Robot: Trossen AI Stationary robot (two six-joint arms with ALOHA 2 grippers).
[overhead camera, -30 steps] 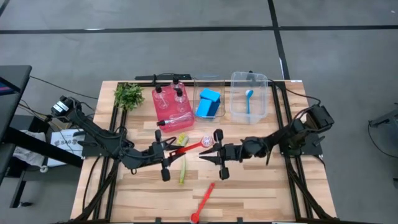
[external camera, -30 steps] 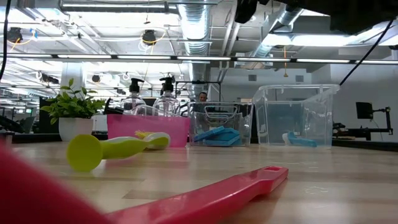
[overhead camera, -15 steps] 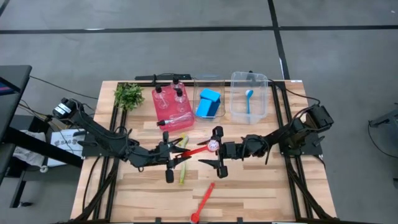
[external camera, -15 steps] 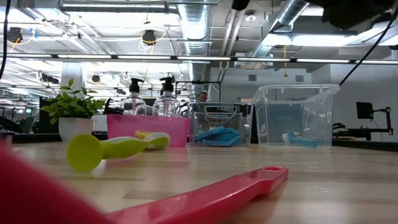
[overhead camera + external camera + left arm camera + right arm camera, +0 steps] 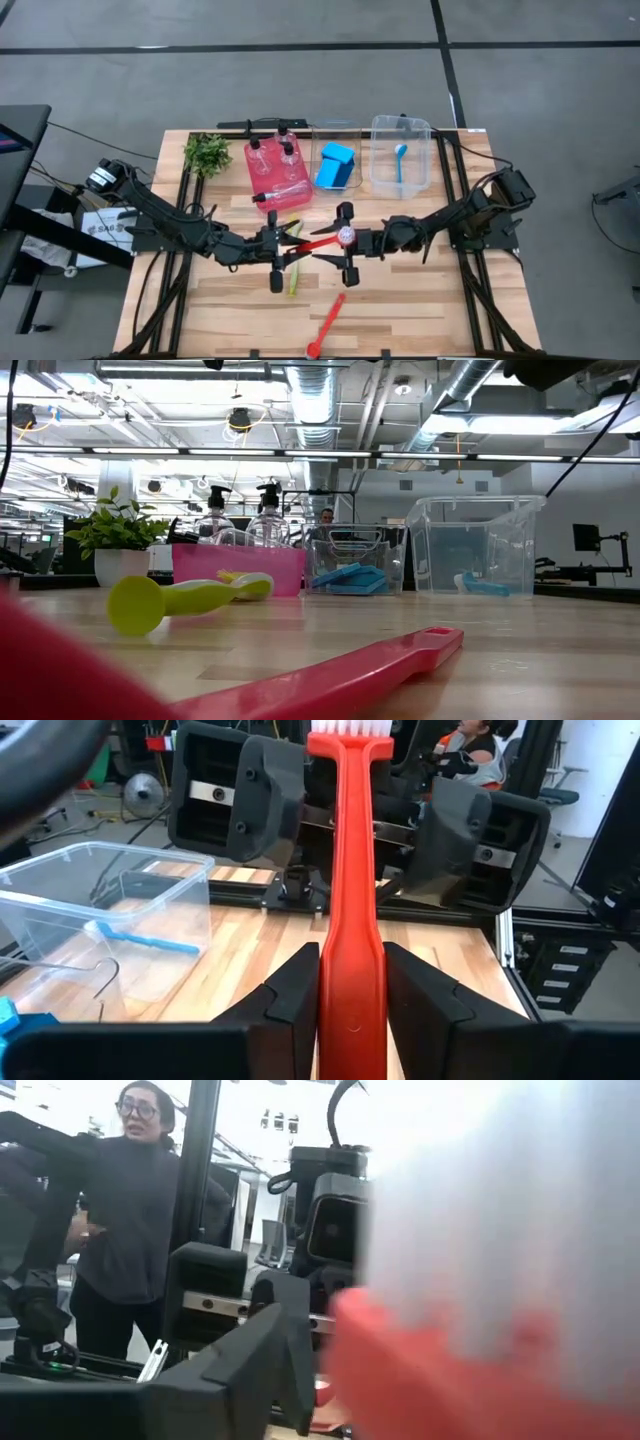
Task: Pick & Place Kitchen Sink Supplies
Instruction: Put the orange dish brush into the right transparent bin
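Both grippers have closed toward each other since the earlier frames, meeting over the middle of the desk [image 5: 420, 300]. A red brush [image 5: 318, 241] is suspended between them. The left gripper [image 5: 277, 248] is clamped on its handle; in the left wrist view the red handle [image 5: 348, 920] sits pinched between both fingers [image 5: 420, 995]. The right gripper [image 5: 346, 243] has its fingers spread wide around the bristle head, not gripping it. A yellow-green brush [image 5: 293, 268] lies on the desk just below, and a second red brush [image 5: 326, 325] near the front edge. Three pump bottles [image 5: 288, 150] stand in the red bin [image 5: 262, 185], blue sponges [image 5: 337, 165] in the middle bin, a blue brush [image 5: 399, 160] in the clear bin [image 5: 378, 180]. A person [image 5: 135, 1220] stands beyond the desk.
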